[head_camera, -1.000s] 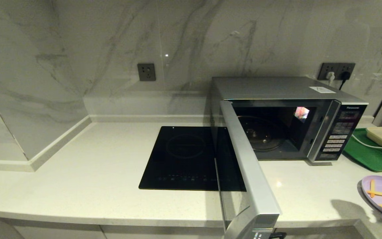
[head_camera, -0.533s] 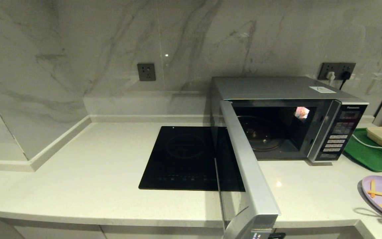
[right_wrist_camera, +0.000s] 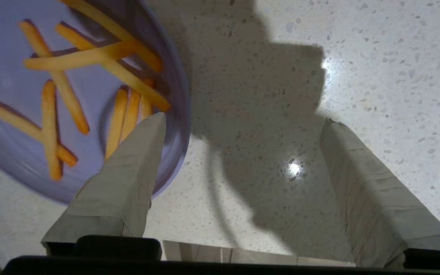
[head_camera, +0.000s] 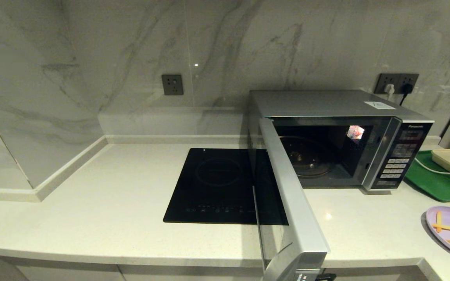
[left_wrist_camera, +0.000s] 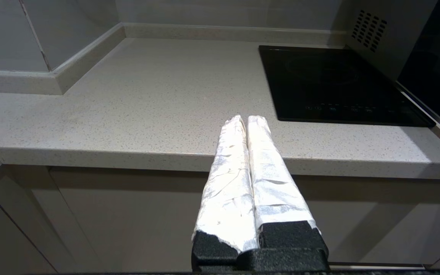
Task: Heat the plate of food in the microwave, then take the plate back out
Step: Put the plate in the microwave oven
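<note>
- While the right gripper [right_wrist_camera: 243,126] hangs over the countertop [right_wrist_camera: 376,46] with its two wrapped fingers [right_wrist_camera: 361,183] spread wide and nothing between them, the plate of food [right_wrist_camera: 10,76] lies just under one fingertip, whose tip overlaps the plate's rim in the right wrist view; whether the finger touches the rim I cannot tell.
- The other finger of that gripper stands over bare speckled stone, well clear of the plate, and the gripper's own shadow falls on the counter ahead of the fingers.
- On the pale lavender plate, several thin orange-yellow fries [right_wrist_camera: 63,91] lie loosely crossed, a few of them right beside the near fingertip.
- In the head view the plate [head_camera: 449,220] sits at the counter's right front edge, partly cut off by the picture; neither arm shows there.
- The microwave [head_camera: 326,103] stands at the back of the counter, away from the plate, its door [head_camera: 291,203] swung fully open toward the counter's front edge and the glass turntable [head_camera: 307,156] inside bare.
- A black induction cooktop [head_camera: 213,183] lies on the far side of the open door from the plate.
- A green tray [head_camera: 436,181] lies beyond the plate, beside the microwave's keypad.
- The left gripper [left_wrist_camera: 243,122] is held above the height of the countertop, its wrapped fingers pressed together on nothing, the cooktop ahead of it.
</note>
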### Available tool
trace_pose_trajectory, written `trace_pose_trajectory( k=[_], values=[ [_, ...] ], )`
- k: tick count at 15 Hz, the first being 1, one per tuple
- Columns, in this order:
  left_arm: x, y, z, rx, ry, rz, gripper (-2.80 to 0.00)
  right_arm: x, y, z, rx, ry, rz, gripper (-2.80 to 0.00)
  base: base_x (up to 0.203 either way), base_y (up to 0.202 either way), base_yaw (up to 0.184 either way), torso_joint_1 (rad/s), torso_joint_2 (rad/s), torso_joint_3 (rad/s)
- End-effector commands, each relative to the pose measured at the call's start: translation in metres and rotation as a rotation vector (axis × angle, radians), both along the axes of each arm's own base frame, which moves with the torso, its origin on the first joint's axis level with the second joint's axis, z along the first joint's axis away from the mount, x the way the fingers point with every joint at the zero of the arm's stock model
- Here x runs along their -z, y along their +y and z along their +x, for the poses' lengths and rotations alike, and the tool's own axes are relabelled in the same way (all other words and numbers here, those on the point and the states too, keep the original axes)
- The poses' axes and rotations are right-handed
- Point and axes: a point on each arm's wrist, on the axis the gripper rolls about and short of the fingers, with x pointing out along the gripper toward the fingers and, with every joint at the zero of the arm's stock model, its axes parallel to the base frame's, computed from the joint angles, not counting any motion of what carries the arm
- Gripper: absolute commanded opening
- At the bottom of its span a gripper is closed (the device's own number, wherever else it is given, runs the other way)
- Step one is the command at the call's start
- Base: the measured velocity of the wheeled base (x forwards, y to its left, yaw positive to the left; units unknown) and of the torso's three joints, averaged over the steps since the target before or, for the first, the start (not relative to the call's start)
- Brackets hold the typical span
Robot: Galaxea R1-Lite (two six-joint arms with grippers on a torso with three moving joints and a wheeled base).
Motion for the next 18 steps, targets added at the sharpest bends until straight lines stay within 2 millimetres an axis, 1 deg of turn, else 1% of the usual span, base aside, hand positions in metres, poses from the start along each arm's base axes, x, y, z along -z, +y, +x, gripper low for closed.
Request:
trace_pose_trajectory(
  k=[1,2,7,9,12,18],
  values=[
    [0.0,0.0,0.0,-0.001,0.0,-0.001,-2.8,0.016,-0.002,0.008,-0.009,0.029,0.037,0.0,0.0,0.0,0.0,0.0,0.0,0.0],
    [0.0,0.0,0.0,-0.001,0.0,-0.001,-2.8,0.02,-0.003,0.011,-0.017,0.036,0.042,0.0,0.0,0.0,0.0,0.0,0.0,0.0],
    [0.0,0.0,0.0,-0.001,0.0,-0.001,-2.8,0.021,0.008,0.027,-0.079,0.039,0.039,0.0,0.0,0.0,0.0,0.0,0.0,0.0],
    [0.0,0.0,0.0,-0.001,0.0,-0.001,-2.8,0.026,0.011,0.032,-0.096,0.048,0.049,0.0,0.0,0.0,0.0,0.0,0.0,0.0],
    [0.0,0.0,0.0,-0.001,0.0,-0.001,-2.8,0.034,0.011,0.034,-0.098,0.063,0.065,0.0,0.0,0.0,0.0,0.0,0.0,0.0],
    [0.0,0.0,0.0,-0.001,0.0,-0.001,-2.8,0.044,0.008,0.036,-0.093,0.064,0.065,0.0,0.0,0.0,0.0,0.0,0.0,0.0]
  ],
)
